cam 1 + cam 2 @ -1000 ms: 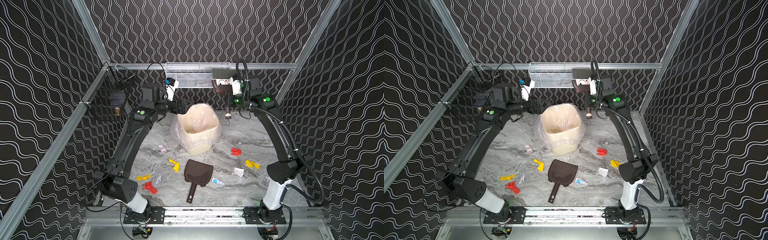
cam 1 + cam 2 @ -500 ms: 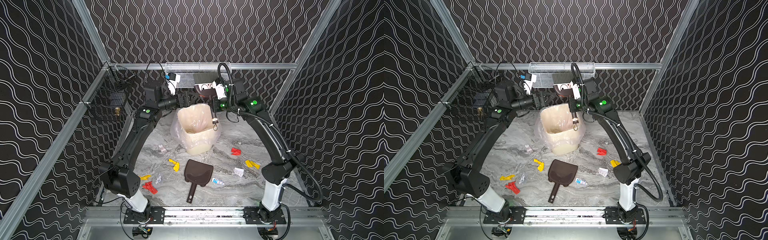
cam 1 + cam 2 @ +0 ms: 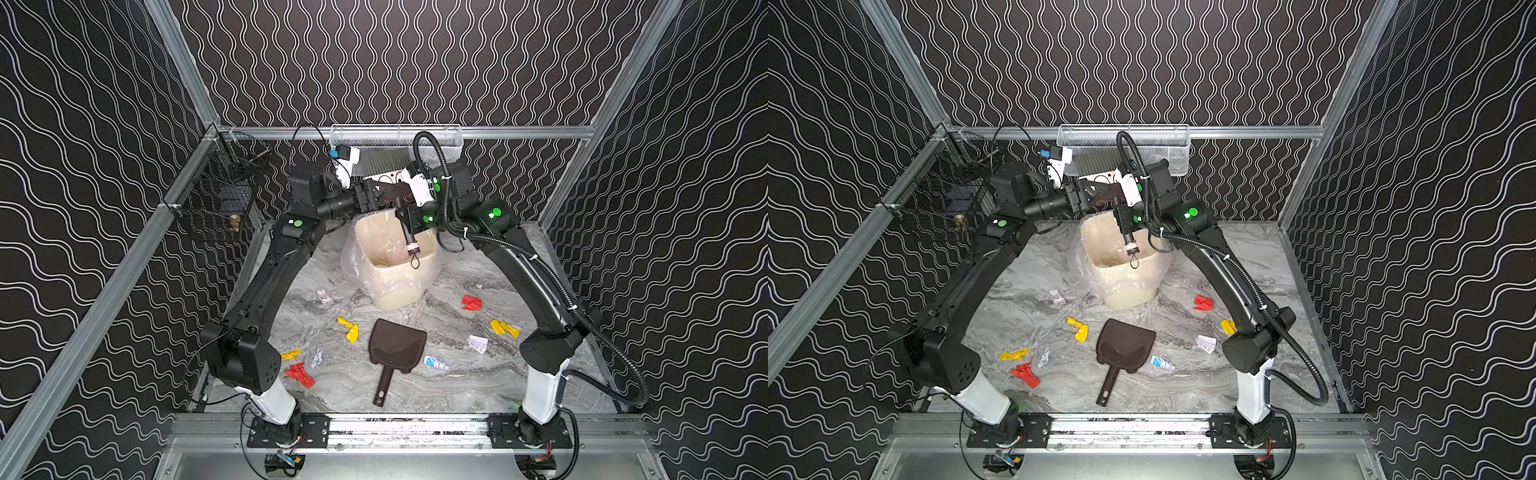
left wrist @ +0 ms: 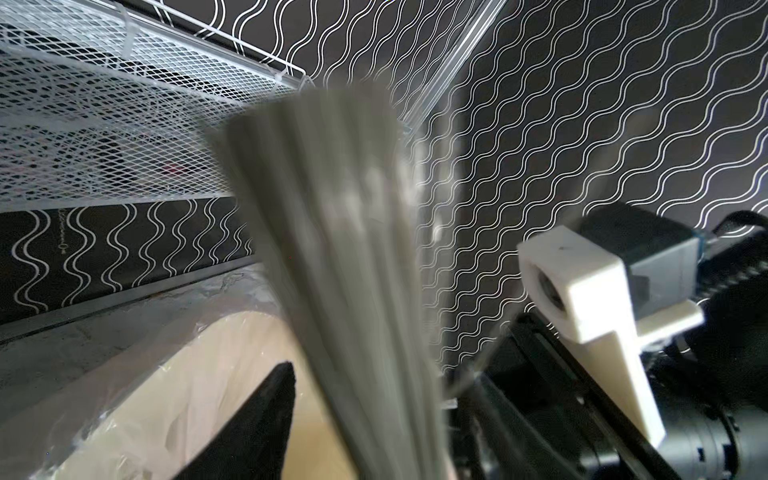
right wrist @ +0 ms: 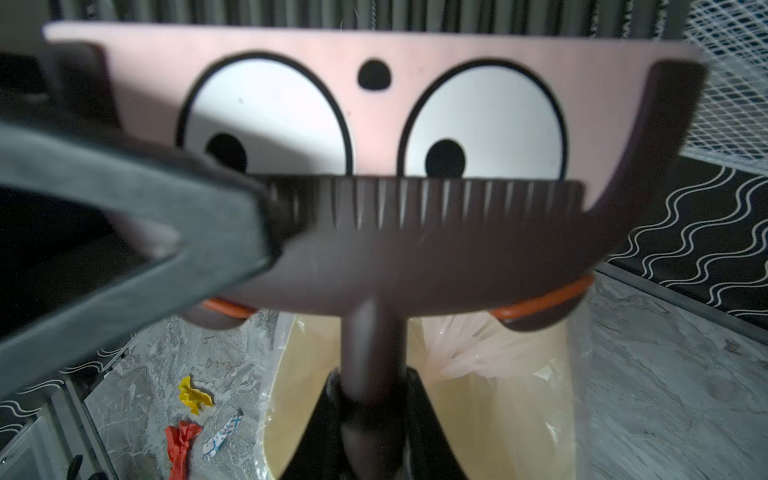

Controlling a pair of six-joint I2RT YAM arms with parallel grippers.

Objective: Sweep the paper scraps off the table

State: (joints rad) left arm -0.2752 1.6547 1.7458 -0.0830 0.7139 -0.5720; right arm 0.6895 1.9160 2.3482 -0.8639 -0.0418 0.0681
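A brush [image 3: 388,183] with a pink cartoon-eyed head [image 5: 374,104] and grey bristles [image 4: 332,249] pointing up hangs above the bin. My right gripper [image 5: 372,399] is shut on its brown handle, whose end dangles into the bin. My left gripper [image 3: 382,195] straddles the head from the left. One of its fingers [image 5: 166,232] presses the head's brown edge; the other is hidden behind it. Several paper scraps lie on the table [image 3: 457,390]: red [image 3: 471,303], yellow [image 3: 503,328], white [image 3: 477,344], among others.
A brown dustpan [image 3: 397,345] lies mid-table with its handle toward the front rail. A cream bin [image 3: 395,266] with a clear liner stands behind it. A white mesh basket [image 3: 395,137] hangs on the back rail and a black wire basket [image 3: 216,195] on the left rail.
The right arm carried the brush left to above the bin. The left gripper came in toward it, and its jaws narrowed around the brush head.
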